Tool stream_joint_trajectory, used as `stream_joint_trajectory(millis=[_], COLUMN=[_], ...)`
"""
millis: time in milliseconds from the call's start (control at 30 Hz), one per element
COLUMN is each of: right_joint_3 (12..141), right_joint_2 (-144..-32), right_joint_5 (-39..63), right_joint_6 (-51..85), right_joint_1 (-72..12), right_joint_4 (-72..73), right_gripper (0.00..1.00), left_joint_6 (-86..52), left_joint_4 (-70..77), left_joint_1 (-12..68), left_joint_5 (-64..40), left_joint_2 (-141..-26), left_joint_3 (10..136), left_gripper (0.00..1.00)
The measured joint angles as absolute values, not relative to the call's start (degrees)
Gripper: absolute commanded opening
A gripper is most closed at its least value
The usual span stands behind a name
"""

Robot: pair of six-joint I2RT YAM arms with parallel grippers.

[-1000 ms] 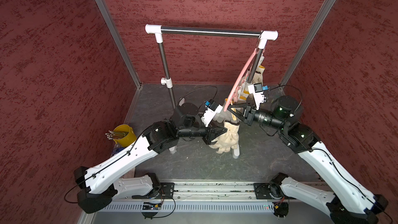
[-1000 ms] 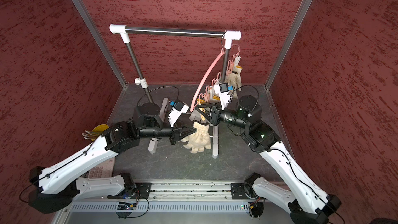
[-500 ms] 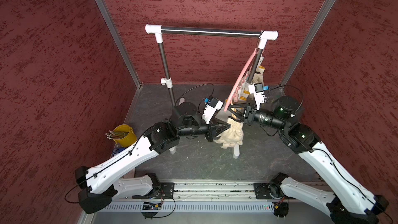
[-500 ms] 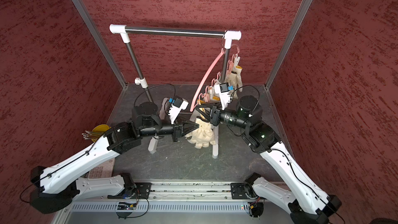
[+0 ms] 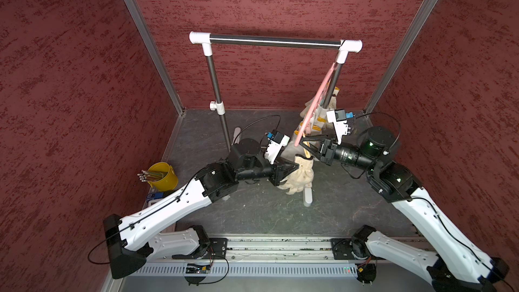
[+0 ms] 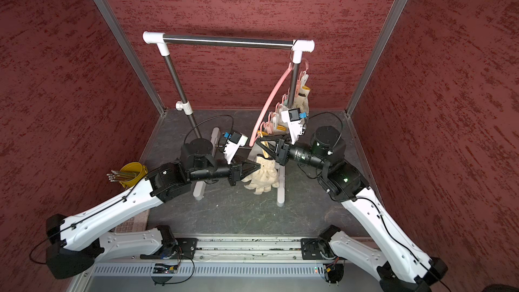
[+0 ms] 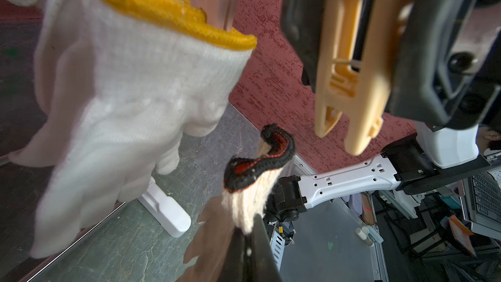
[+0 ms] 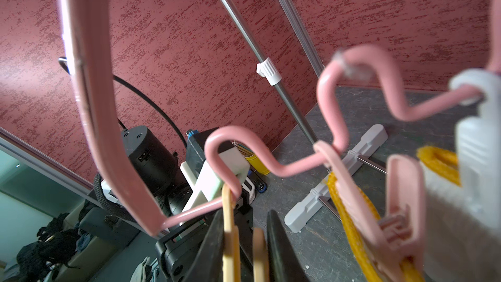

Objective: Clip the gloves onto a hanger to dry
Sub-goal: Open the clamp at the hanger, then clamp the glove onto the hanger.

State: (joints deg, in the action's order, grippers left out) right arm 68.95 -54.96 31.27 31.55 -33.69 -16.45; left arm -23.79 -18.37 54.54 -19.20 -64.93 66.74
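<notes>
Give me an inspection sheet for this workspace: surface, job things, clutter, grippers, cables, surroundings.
Surface: dark grey stone-look tabletop, scuffed.
Job's things: long curved pink plastic hanger hanging from the steel garment rack with white joints; white knitted gloves with yellow cuffs already clipped on; beige knitted glove with black-red cuff not yet clipped.
Clutter: yellow cup of thin sticks.
Grippers: left gripper shut on the beige glove; right gripper squeezing a pale orange plastic clip.
Cables: black cable arcs over the left wrist, another over the right.
Surroundings: dark red textured walls, aluminium corner posts.

White-shelled arms [image 5: 168, 209] carry black joints, thin cables and black tapered end effectors [image 5: 295, 167].
</notes>
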Motion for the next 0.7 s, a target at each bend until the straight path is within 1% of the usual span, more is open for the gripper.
stream_joint_trajectory(millis=[200, 700], right_joint_3=[68.95, 68.95], right_joint_2=[-54.85, -54.85], right_joint_5=[31.27, 31.29], right_joint_6=[31.55, 31.53], right_joint_1=[-33.71, -33.71], right_joint_4=[-16.1, -15.7], right_gripper=[0.11, 0.11], left_joint_6=[-23.75, -23.73], left_joint_4=[-18.17, -18.61], left_joint_1=[54.98, 56.66], left_joint_5=[-19.51, -20.71], left_joint_2=[-64.93, -64.93], left_joint_3=[69.21, 69.34], left_gripper=[0.0, 0.0])
